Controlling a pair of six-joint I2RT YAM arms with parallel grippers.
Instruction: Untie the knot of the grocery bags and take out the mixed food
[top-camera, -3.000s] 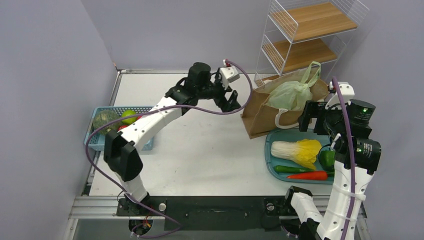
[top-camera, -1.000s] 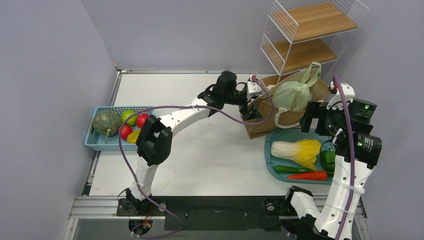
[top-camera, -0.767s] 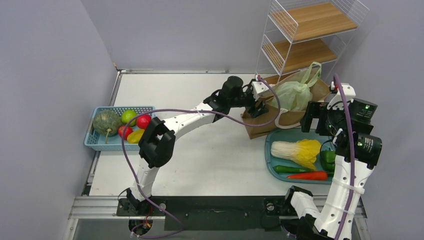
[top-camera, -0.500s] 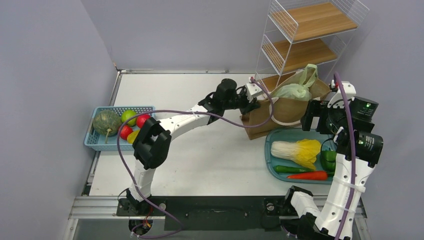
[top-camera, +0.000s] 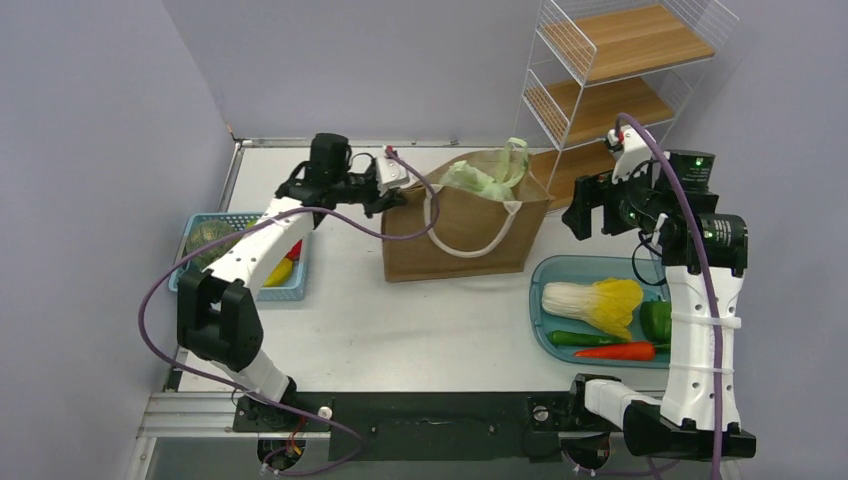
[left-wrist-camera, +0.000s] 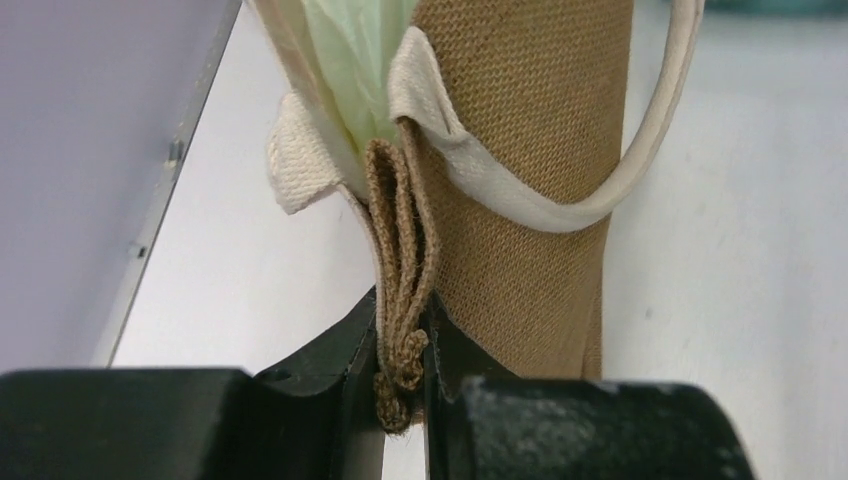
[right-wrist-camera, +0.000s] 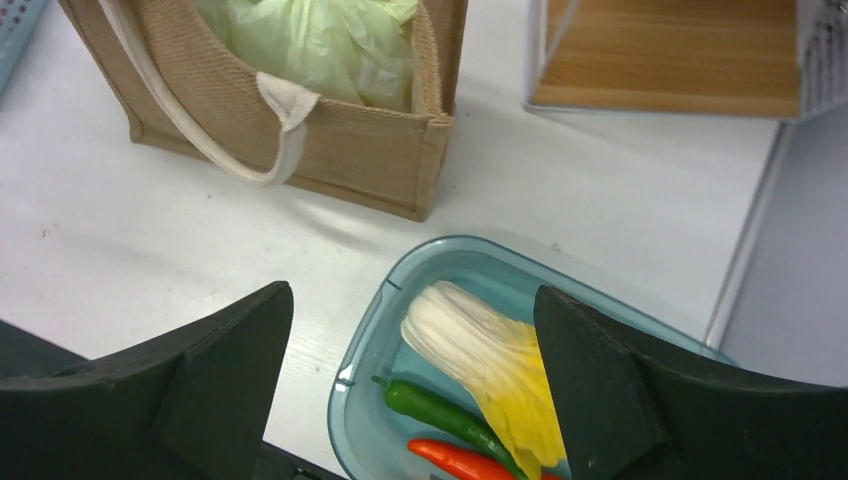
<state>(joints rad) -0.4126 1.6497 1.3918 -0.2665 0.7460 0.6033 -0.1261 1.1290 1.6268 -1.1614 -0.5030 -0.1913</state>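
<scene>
The brown grocery bag (top-camera: 465, 228) with white rope handles (top-camera: 470, 245) stands upright mid-table. The pale green plastic bag (top-camera: 488, 176) sits inside it, its handles (top-camera: 516, 152) sticking up; I cannot make out the knot. My left gripper (top-camera: 393, 186) is at the brown bag's left end. In the left wrist view this gripper (left-wrist-camera: 403, 335) is shut on the brown bag's folded edge (left-wrist-camera: 400, 230), green plastic (left-wrist-camera: 355, 60) just beyond. My right gripper (top-camera: 590, 205) hangs open to the bag's right, holding nothing (right-wrist-camera: 412, 295). The mixed food is hidden.
A teal tray (top-camera: 545, 335) at the right holds a white-yellow cabbage (top-camera: 595, 300), a green chilli (top-camera: 585, 338) and a carrot (top-camera: 615, 351). A blue basket (top-camera: 200, 250) of produce sits at the left, partly under my left arm. A wire shelf (top-camera: 610, 90) stands behind.
My left gripper closed on the brown bag's edge and dragged the bag leftward from beside the tray to mid-table. My right arm rose and swung toward the shelf, still open.
</scene>
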